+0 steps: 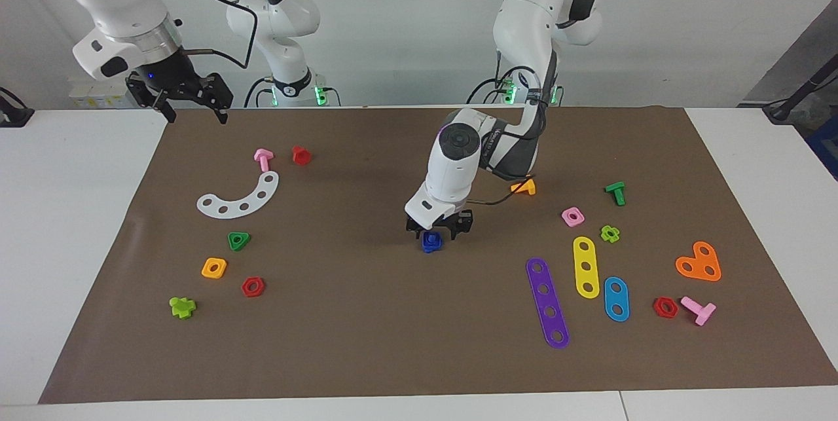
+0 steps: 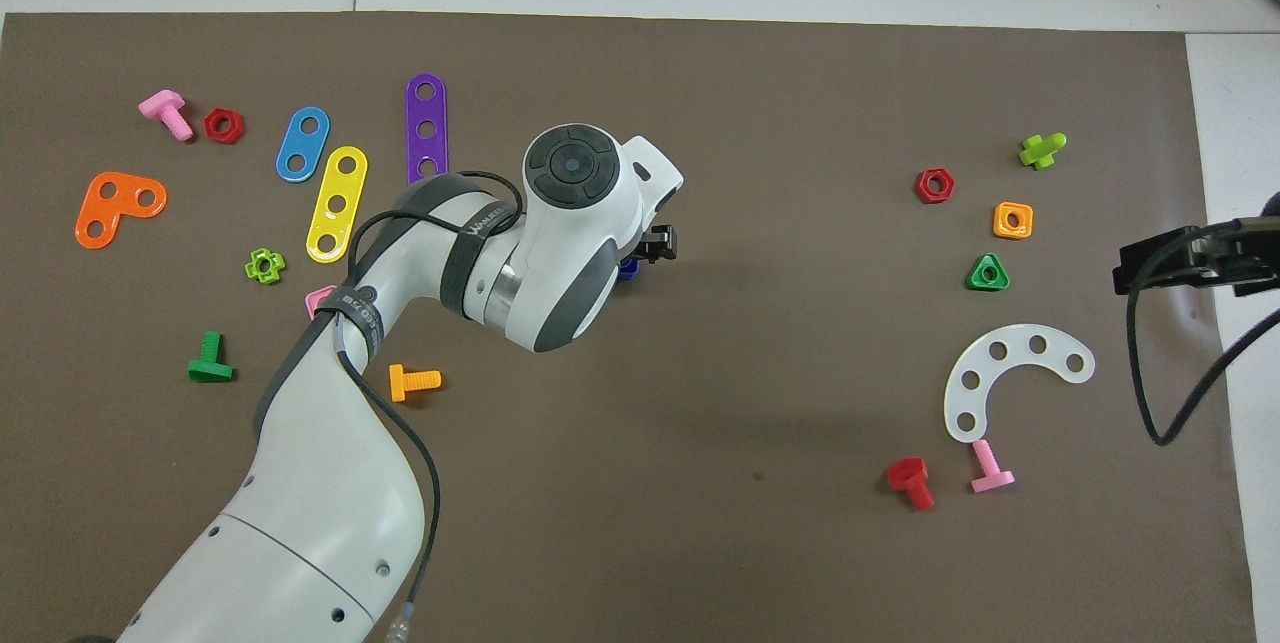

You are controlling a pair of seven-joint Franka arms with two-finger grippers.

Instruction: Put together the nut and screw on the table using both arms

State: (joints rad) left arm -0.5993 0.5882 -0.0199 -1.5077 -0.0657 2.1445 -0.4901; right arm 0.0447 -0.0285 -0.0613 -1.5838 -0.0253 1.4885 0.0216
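One small dark-blue piece (image 1: 431, 241) with a squarish top stands in the middle of the brown mat (image 1: 366, 329). I cannot tell the nut from the screw in it. My left gripper (image 1: 438, 230) is low over it, with open fingers on either side of its top. In the overhead view the left wrist hides most of the gripper (image 2: 642, 256), and only a sliver of the blue piece (image 2: 628, 270) shows. My right gripper (image 1: 191, 107) waits raised and open over the mat's edge at the right arm's end. It also shows in the overhead view (image 2: 1190, 263).
Toward the right arm's end lie a white curved strip (image 1: 241, 198), pink bolt (image 1: 263, 159), red bolt (image 1: 300, 155), green triangular nut (image 1: 238, 240) and orange-yellow nut (image 1: 214, 268). Toward the left arm's end lie a purple strip (image 1: 547, 302), yellow strip (image 1: 586, 266), pink nut (image 1: 573, 216) and orange bolt (image 1: 524, 187).
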